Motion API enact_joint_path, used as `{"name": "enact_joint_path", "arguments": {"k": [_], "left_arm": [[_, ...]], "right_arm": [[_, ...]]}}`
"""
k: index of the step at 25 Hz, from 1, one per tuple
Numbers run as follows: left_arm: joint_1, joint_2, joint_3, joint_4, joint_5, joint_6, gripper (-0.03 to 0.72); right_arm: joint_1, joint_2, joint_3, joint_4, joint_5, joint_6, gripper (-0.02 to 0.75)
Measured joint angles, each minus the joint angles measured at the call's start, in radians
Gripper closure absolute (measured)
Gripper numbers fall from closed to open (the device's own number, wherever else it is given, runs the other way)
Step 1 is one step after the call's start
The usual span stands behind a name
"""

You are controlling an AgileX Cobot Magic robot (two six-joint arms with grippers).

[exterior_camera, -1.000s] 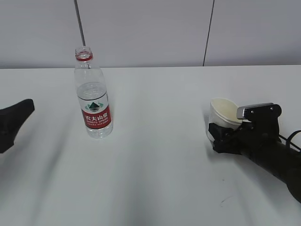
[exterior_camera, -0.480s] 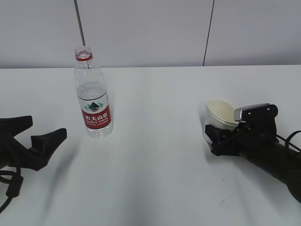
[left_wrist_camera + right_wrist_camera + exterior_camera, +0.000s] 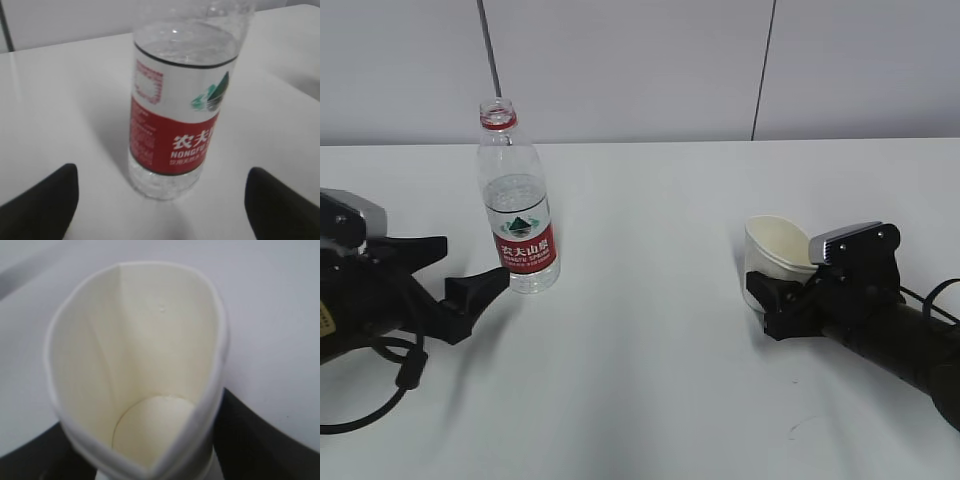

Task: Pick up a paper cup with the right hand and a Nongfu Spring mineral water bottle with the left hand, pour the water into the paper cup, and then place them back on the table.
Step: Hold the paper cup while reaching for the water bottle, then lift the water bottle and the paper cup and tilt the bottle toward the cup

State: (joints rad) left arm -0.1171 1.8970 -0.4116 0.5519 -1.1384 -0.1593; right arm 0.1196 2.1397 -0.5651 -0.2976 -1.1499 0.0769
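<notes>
The Nongfu Spring bottle point(image 3: 517, 215) stands upright and uncapped on the white table point(image 3: 640, 380), left of middle; it fills the left wrist view point(image 3: 182, 100). My left gripper point(image 3: 470, 275) is open, just left of the bottle at its base, not touching; its black fingertips point(image 3: 45, 200) flank the bottle's foot. My right gripper point(image 3: 770, 295) is shut on the paper cup point(image 3: 772, 255), squeezing its rim into a pointed oval point(image 3: 140, 365). The cup is tilted and empty.
A grey wall point(image 3: 640, 70) with a dark vertical seam stands behind the table's far edge. A thin dark rod point(image 3: 490, 50) rises behind the bottle. A small dark mark point(image 3: 810, 425) lies on the table near the front right.
My left arm has come in from the left edge up to the bottle with open jaws. My right gripper has carried the cup a little leftward.
</notes>
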Motion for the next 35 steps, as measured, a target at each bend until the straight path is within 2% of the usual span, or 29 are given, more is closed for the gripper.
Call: {"name": "enact_joint_path", "arguments": {"k": [3, 6, 11, 18, 24, 27, 31, 35], "left_arm": [[-0.054, 0.040, -0.050, -0.027, 0.000, 0.002, 0.078], [-0.099, 0.085, -0.100, -0.101, -0.001, 0.012, 0.081], [-0.151, 0.156, -0.188, -0.156, 0.000, 0.016, 0.084], [-0.177, 0.223, -0.284, -0.256, 0.001, 0.019, 0.096], [-0.179, 0.254, -0.323, -0.263, 0.000, 0.019, 0.104], [-0.180, 0.254, -0.323, -0.261, 0.000, 0.019, 0.148], [-0.180, 0.254, -0.323, -0.252, -0.001, 0.019, 0.259], [-0.180, 0.254, -0.324, -0.245, -0.001, 0.019, 0.298]], "right_arm": [[0.000, 0.000, 0.000, -0.002, 0.000, 0.000, 0.262], [0.000, 0.000, 0.000, -0.014, 0.000, 0.000, 0.262], [0.000, 0.000, 0.000, -0.043, 0.000, 0.000, 0.262], [0.000, 0.000, 0.000, -0.053, 0.000, -0.002, 0.263], [0.000, 0.000, 0.000, -0.085, 0.000, -0.002, 0.263], [0.000, 0.000, 0.000, -0.119, 0.000, -0.002, 0.263], [0.000, 0.000, 0.000, -0.180, 0.000, -0.002, 0.263], [0.000, 0.000, 0.000, -0.241, 0.000, -0.002, 0.263]]}}
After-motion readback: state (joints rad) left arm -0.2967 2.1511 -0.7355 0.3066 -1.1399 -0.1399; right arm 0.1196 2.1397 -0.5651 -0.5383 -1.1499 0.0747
